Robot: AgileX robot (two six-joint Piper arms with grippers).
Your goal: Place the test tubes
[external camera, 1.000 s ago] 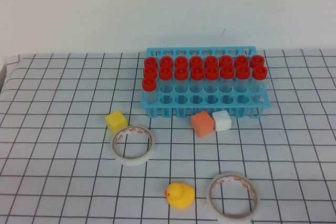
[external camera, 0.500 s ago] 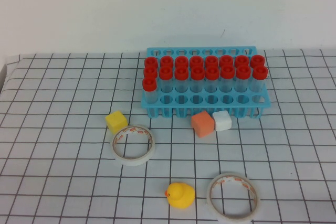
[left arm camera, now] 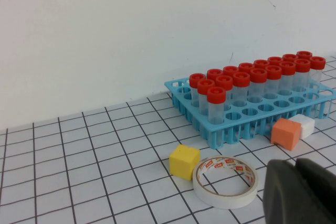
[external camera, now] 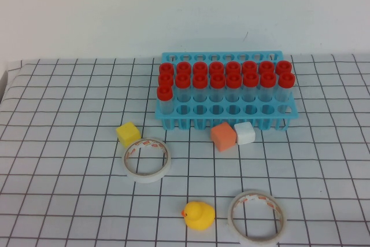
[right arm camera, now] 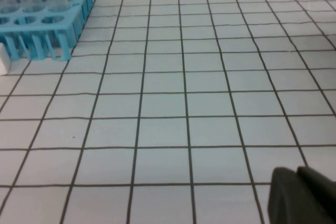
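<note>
A blue test tube rack (external camera: 224,115) stands at the back middle of the gridded table, holding several clear tubes with red caps (external camera: 217,80). Two full rows are filled, and one tube (external camera: 165,100) stands alone at the left end of a nearer row. The rack (left arm camera: 252,124) and its tubes also show in the left wrist view. Neither arm appears in the high view. My left gripper (left arm camera: 295,192) is shut and empty, hovering well short of the rack. My right gripper (right arm camera: 298,195) is shut and empty over bare table, far from the rack's corner (right arm camera: 50,30).
In front of the rack lie an orange cube (external camera: 223,136) and a white cube (external camera: 244,133). A yellow cube (external camera: 128,133) sits beside a tape roll (external camera: 147,159). A yellow rubber duck (external camera: 198,216) and a second tape roll (external camera: 257,217) lie near the front edge.
</note>
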